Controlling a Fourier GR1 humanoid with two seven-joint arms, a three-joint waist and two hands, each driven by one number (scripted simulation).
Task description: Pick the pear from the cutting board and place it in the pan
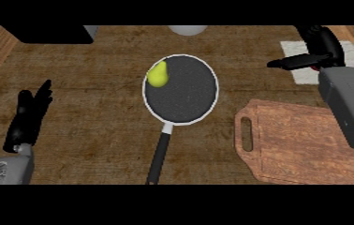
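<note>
From the head view, the yellow pear [158, 75] lies in the pan [188, 102], by its far left rim. The cutting board [297, 142] at the counter's near right is bare. The right hand [302, 61] hangs open above the counter's far right, holding nothing. The left hand [29, 114] rests open by the left edge. The placing step looks done; next, I think, the right arm just pulls away.

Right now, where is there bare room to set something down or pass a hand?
The cutting board is bare. So is the counter between the left hand and the pan. The pan's upper left holds the pear; the right hand crowds the upper right.
</note>
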